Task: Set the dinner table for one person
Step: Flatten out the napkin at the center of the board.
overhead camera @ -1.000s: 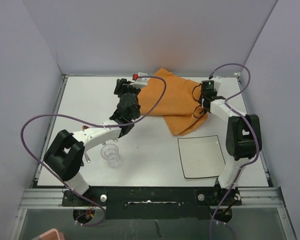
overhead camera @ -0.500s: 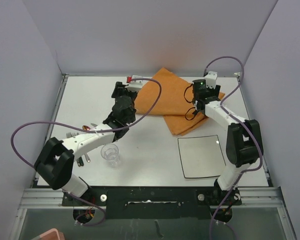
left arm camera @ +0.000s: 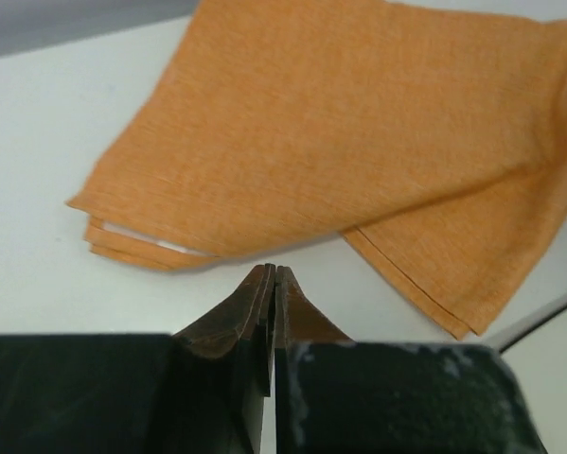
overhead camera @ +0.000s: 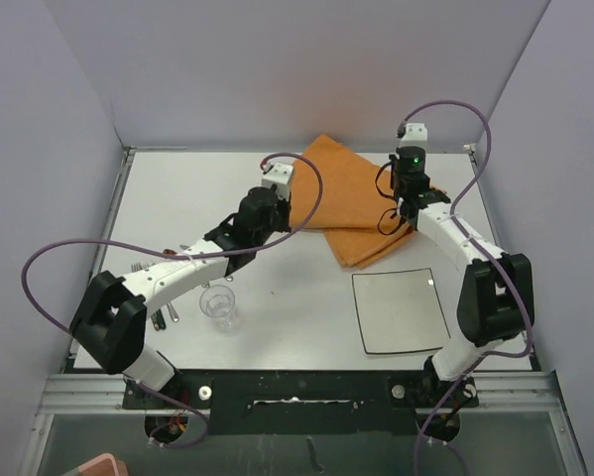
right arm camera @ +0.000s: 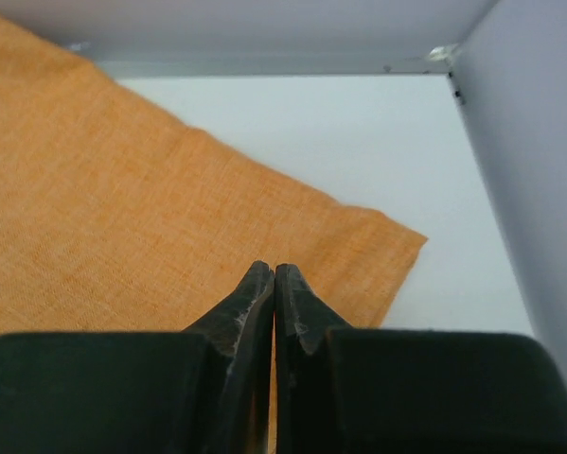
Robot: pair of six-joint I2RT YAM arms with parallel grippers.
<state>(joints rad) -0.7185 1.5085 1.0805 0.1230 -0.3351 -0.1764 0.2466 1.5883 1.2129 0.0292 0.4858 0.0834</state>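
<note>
Just pressed together, empty: left gripper [left arm camera: 273, 271] short of an edge of orange cloth [left arm camera: 349, 142], right gripper [right arm camera: 273, 269] over its right corner. Cloth judged released, still folded.

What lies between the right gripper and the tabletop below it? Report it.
The orange cloth lies on the dinner table under the shut right gripper. Bare tabletop shows only beyond the cloth's edge.

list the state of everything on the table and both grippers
orange cloth, folded, lying flat
clear cup, upright, empty
square plate, flat, empty
left gripper, shut, holding nothing
right gripper, shut, above the cloth
</note>
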